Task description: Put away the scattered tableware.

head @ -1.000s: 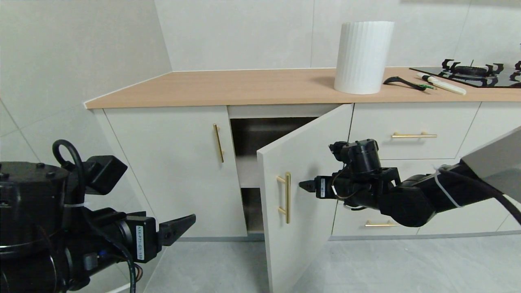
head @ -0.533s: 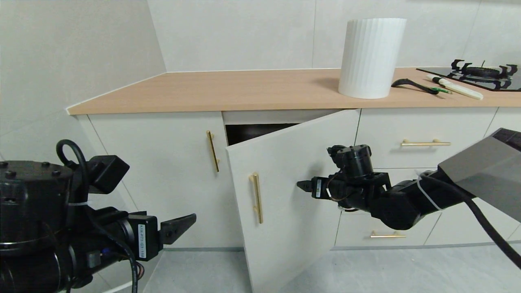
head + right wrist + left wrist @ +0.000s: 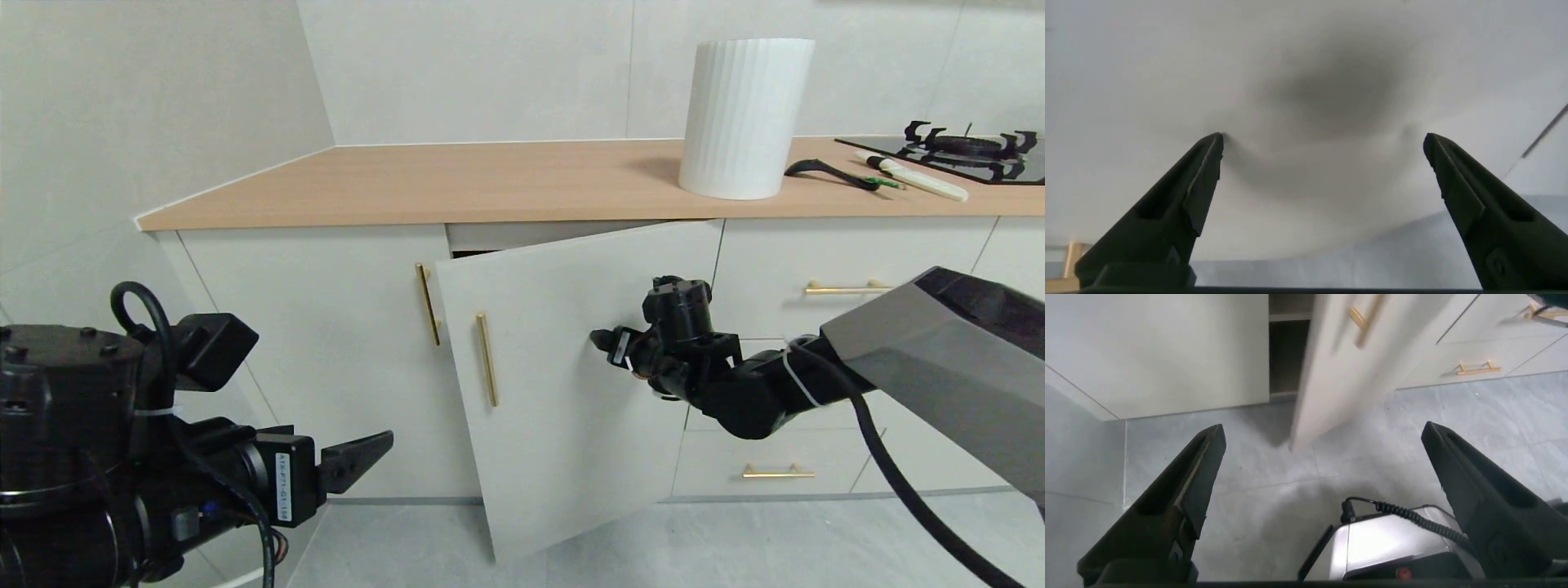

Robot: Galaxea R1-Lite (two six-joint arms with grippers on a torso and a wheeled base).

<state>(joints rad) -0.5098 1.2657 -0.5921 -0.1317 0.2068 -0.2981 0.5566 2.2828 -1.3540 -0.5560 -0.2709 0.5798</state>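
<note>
Tableware is on the wooden countertop (image 3: 490,180), toward its right end. The black spoon (image 3: 823,171) lies flat just beside the white ribbed canister (image 3: 744,118). The white-handled utensil (image 3: 918,179) lies next to the spoon, with its far end near the gas hob (image 3: 971,147). Both are well apart from the grippers.

Below the counter, the cabinet door (image 3: 555,425) is ajar. Head view gives a thin dark slit at its top corner, on the side of the gold handle (image 3: 486,359). Left wrist view looks along the floor (image 3: 1249,482) and gives more: the dark cabinet interior (image 3: 1288,355) with a shelf edge, right beside the door's free edge.

Right gripper (image 3: 602,336) is at the door's outer face, between the handle and the hinge side. Right wrist view has its claw spread wide and empty, the white panel close ahead with a shadow patch on it. One fingertip (image 3: 1212,145) looks to be touching the panel; can't tell for the other.

Left gripper (image 3: 384,445) sits low on the robot's left, well apart from the door. Left wrist view has its claw spread wide, nothing in it, over grey floor tile, with gold drawer pulls (image 3: 1476,367) beyond the door.
</note>
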